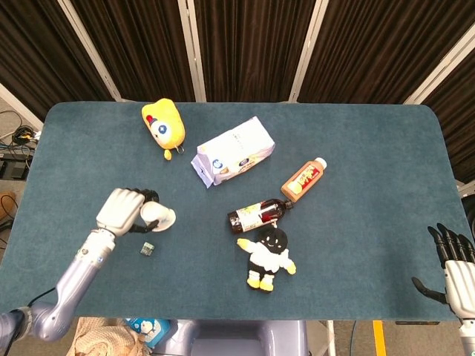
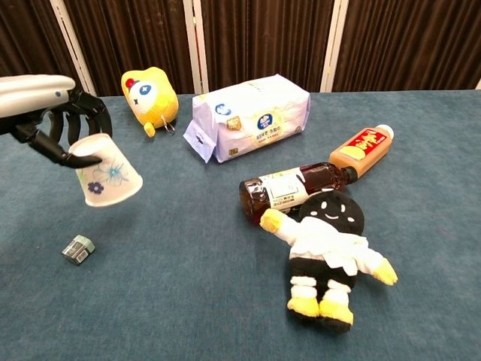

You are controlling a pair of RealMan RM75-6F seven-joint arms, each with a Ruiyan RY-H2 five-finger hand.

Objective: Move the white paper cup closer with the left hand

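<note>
My left hand (image 1: 122, 210) (image 2: 52, 113) grips the white paper cup (image 1: 159, 217) (image 2: 107, 171) by its base. The cup has a blue flower print, hangs upside down and tilted, and is lifted off the blue table (image 1: 356, 148). Its open mouth points down and to the right. My right hand (image 1: 454, 267) rests at the table's near right corner, fingers spread, holding nothing; the chest view does not show it.
A small green box (image 1: 148, 248) (image 2: 78, 249) lies just below the cup. A yellow plush (image 1: 165, 126), a white pouch bag (image 1: 232, 150), an orange bottle (image 1: 303, 179), a dark bottle (image 1: 257, 214) and a black-and-white doll (image 1: 269, 256) occupy the middle.
</note>
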